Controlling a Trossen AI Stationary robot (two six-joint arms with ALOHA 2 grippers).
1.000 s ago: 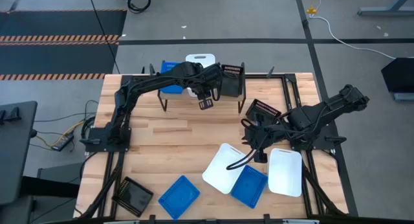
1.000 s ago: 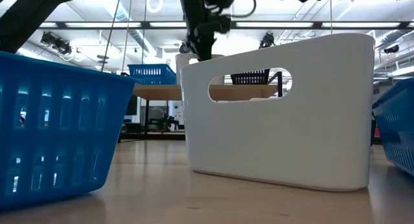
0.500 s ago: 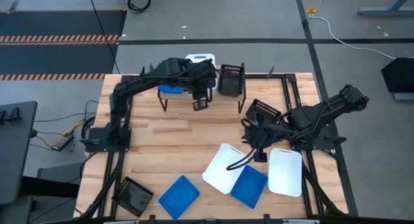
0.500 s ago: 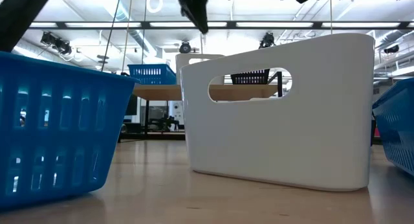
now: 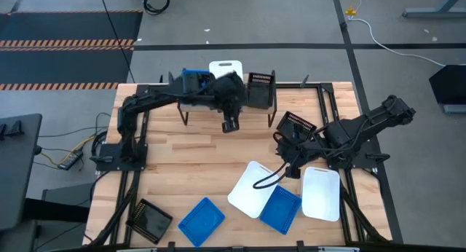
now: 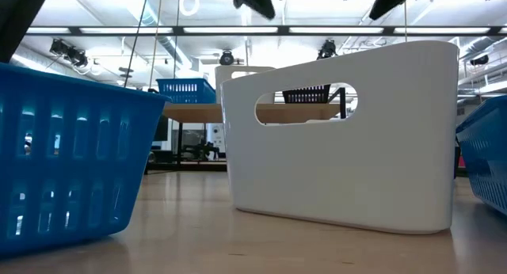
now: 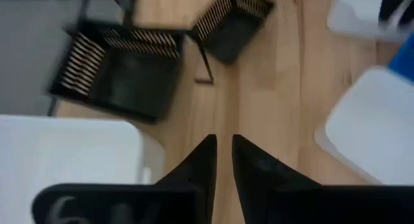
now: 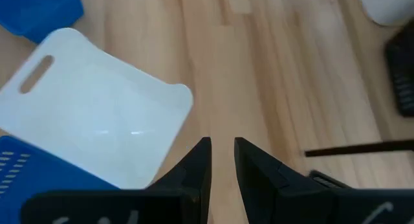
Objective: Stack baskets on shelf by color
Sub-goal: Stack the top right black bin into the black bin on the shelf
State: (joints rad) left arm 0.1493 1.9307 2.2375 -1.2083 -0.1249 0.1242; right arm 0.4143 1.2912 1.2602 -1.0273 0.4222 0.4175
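The shelf stands at the table's far edge, bearing a blue basket, a white basket and a black basket. Another black basket lies on the table to the right of the shelf. Two white baskets, two blue baskets and a black basket lie toward the near edge. My left gripper hovers just in front of the shelf, slightly open and empty. My right gripper hangs over bare wood beside the middle white basket, slightly open and empty.
In the low view a white basket and a blue basket stand close to the camera, with the shelf far behind. Bare wood lies in the table's middle and left. Cables trail off the left edge.
My left gripper has risen, leaving most of the low view's top edge, and has drawn a little toward the near edge, away from the shelf. Its elbow has swung toward the table's left. The baskets have stayed where they were.
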